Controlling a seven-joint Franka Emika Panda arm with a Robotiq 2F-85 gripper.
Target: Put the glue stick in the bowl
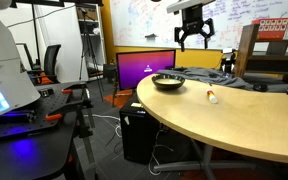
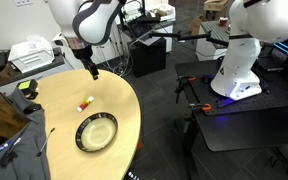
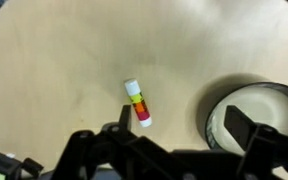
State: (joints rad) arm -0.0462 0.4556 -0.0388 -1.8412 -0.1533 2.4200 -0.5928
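Note:
The glue stick (image 3: 138,103) is a small white cylinder with a red and yellow band. It lies flat on the round wooden table (image 1: 244,110), and shows in both exterior views (image 1: 212,97) (image 2: 84,103). The dark bowl (image 1: 168,82) sits upright on the table beside it (image 2: 96,132); in the wrist view its rim (image 3: 216,108) is at the right. My gripper (image 1: 194,34) hangs well above the table, also seen in the other exterior view (image 2: 92,70). In the wrist view its fingers (image 3: 184,125) are spread wide, open and empty.
A monitor (image 1: 145,67) stands behind the table. A chair (image 1: 51,62) and a dark bench with tools (image 1: 34,130) stand at the side. A white robot base (image 2: 239,60) stands across the floor. Dark cloth (image 2: 2,118) lies on the table's edge.

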